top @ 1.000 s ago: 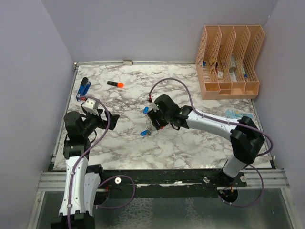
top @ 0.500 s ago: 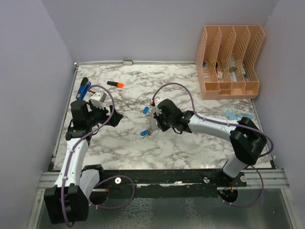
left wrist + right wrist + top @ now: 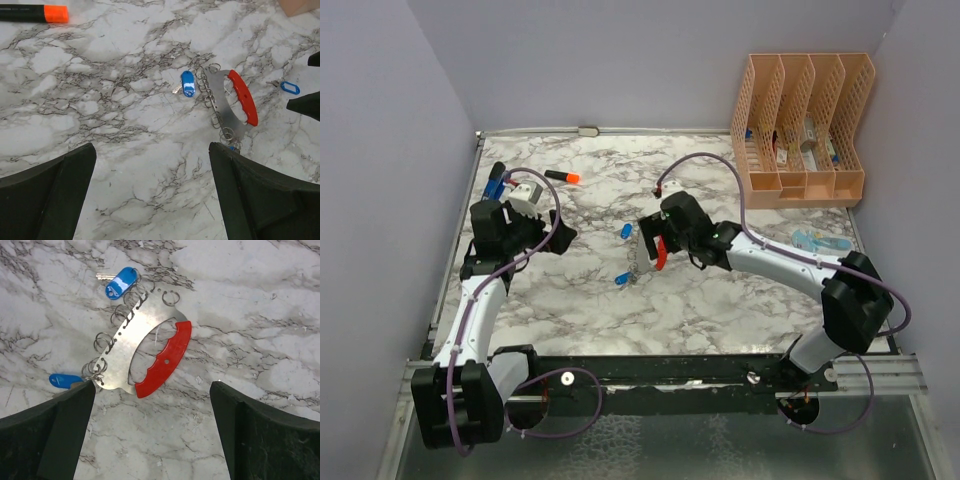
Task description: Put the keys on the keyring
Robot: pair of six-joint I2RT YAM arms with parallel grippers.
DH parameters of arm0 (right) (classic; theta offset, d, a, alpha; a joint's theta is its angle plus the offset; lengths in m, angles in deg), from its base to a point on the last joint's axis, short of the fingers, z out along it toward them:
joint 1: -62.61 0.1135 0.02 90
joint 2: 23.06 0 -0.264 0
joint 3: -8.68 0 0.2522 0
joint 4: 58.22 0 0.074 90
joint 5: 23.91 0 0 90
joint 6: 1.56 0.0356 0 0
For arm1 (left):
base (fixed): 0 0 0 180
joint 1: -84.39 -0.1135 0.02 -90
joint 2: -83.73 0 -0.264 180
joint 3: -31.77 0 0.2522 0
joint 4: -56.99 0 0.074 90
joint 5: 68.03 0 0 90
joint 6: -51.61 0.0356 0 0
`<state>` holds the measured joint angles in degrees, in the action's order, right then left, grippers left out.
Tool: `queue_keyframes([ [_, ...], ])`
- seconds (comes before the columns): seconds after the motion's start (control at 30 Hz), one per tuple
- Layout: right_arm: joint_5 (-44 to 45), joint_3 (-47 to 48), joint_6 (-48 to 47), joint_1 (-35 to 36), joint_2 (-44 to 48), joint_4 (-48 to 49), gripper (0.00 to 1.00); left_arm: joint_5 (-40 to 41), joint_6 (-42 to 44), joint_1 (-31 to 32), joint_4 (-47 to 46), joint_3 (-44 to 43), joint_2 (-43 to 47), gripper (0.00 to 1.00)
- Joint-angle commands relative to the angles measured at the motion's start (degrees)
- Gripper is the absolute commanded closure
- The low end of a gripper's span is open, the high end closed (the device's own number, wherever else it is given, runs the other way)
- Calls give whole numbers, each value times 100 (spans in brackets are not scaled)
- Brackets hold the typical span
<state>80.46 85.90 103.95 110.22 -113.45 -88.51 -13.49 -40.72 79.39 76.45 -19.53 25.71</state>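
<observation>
The keyring lies flat on the marble, a grey band (image 3: pixel 125 347) with several small wire rings, joined to a red loop (image 3: pixel 165 360). It also shows in the top view (image 3: pixel 648 258) and in the left wrist view (image 3: pixel 222 102). One blue-headed key (image 3: pixel 121 282) lies just beyond the band, and another (image 3: pixel 65 381) sits at its end by the rings. They show in the top view as two blue spots (image 3: pixel 626 230) (image 3: pixel 620 279). A third blue key (image 3: pixel 290 88) lies beyond the red loop. My right gripper (image 3: pixel 152 385) is open and empty above the keyring. My left gripper (image 3: pixel 152 147) is open and empty, to the keyring's left.
A black marker with an orange cap (image 3: pixel 562 177) lies at the back left, and a dark-blue stapler-like thing (image 3: pixel 495 185) sits near the left edge. A peach file organiser (image 3: pixel 800 130) stands at the back right. A pale-blue flat item (image 3: pixel 815 240) lies below it.
My right gripper has risen a little and opened wider, still over the keyring. My left arm has moved only slightly and points toward the keyring.
</observation>
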Motion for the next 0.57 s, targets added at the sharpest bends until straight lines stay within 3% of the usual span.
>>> queue_keyframes([
  [0.0,463,-57,95,11,341,199,1,77,-68,25,-216,-47,110,1],
  [0.33,611,-244,100,11,575,208,1,127,-88,25,-270,10,128,1],
  [0.53,549,-575,94,11,1108,810,1,140,-82,25,-298,19,72,1],
])
